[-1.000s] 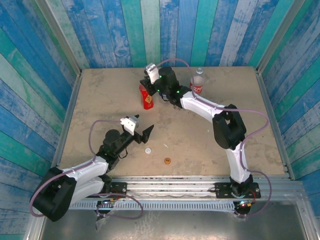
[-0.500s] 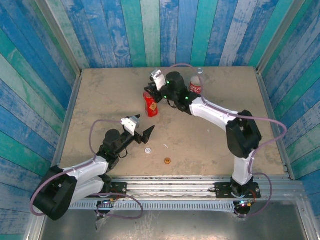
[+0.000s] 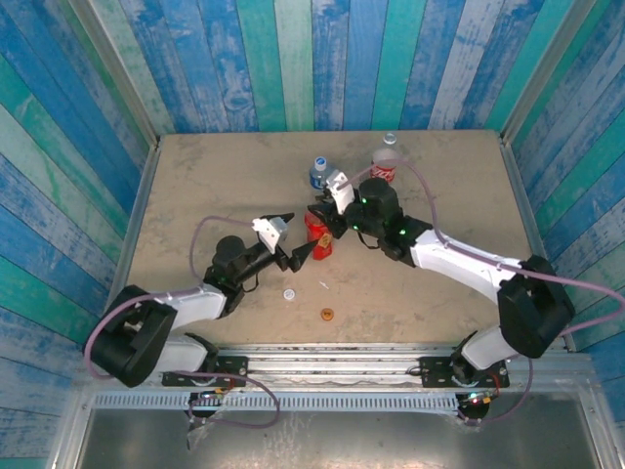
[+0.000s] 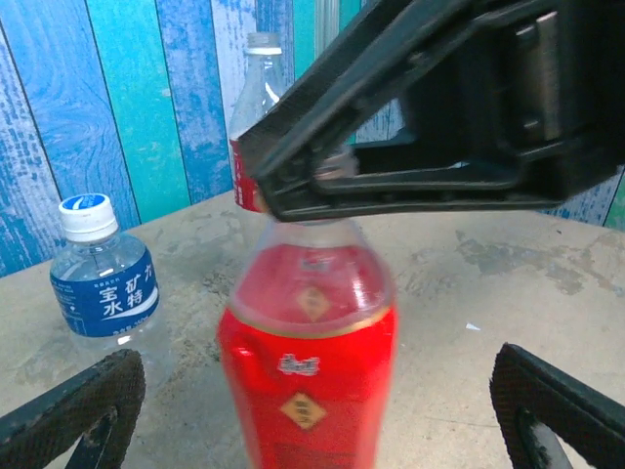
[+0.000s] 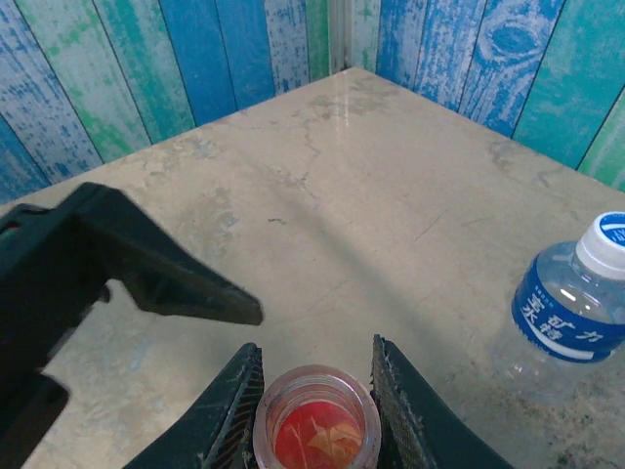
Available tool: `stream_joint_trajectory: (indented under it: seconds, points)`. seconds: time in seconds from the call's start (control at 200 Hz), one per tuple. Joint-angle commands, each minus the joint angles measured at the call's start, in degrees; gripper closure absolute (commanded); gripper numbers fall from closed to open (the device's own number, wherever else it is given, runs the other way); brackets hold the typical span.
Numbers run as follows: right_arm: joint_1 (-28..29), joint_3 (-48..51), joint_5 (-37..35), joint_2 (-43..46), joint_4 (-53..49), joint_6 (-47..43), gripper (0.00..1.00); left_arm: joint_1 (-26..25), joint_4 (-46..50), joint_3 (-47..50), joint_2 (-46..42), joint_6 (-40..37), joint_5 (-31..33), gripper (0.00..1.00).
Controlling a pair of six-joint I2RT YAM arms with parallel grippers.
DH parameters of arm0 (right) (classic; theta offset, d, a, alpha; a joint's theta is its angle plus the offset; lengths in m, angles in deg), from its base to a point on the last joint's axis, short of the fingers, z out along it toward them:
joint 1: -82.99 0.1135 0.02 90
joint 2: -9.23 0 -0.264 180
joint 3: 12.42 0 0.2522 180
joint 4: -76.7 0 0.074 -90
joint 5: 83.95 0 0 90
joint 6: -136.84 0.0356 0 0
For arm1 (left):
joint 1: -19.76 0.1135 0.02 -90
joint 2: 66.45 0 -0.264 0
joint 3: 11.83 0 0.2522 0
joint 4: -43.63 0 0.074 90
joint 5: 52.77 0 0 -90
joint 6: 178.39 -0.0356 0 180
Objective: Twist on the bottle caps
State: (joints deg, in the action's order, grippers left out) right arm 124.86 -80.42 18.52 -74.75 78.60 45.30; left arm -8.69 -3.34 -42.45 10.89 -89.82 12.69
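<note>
The right gripper [image 3: 320, 223] pinches the neck of the open red bottle [image 3: 318, 244], just ahead of the wide-apart fingers of the left gripper [image 3: 296, 237]. The blue-label bottle [image 5: 566, 313] is capped. The white cap [image 3: 289, 293] and orange cap [image 3: 327, 314] wait loose.

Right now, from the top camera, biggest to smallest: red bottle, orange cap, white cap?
1. The red bottle, clearly biggest.
2. The orange cap and white cap: both tiny, about alike, so I won't rank them.

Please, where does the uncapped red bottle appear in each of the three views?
Top external: red bottle at picture centre.
Left wrist: the bottle at bottom centre, close up.
Right wrist: its open neck at bottom centre, between the jaws of the right gripper.
Shared landmark: the capped blue-label bottle.
</note>
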Motion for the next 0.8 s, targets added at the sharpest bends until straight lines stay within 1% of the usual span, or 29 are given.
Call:
stream_joint_trajectory:
  seconds: [0.0,0.1,0.215,0.421,0.796]
  points:
    - [0.5,2.1,-0.8,2.1,3.0,0.1,0.73,0.4,-5.6,-1.8,5.0,-1.8,-3.9,0.05]
    - [0.6,3.7,-1.0,2.6,3.9,0.3,0.73,0.4,-11.3,-2.1,8.9,-1.4,-5.3,0.02]
    - [1.0,4.2,-1.2,2.5,3.9,0.1,0.73,0.3,-13.5,-3.2,12.3,-1.8,-6.7,0.0]
    - [1.3,4.5,-1.6,2.2,3.8,0.0,0.73,0.3,-17.2,-5.4,17.0,-0.8,-7.5,0.13]
    - [1.9,3.9,-1.7,1.6,3.6,0.1,0.73,0.3,-15.3,-10.1,21.5,-0.4,-9.6,0.27]
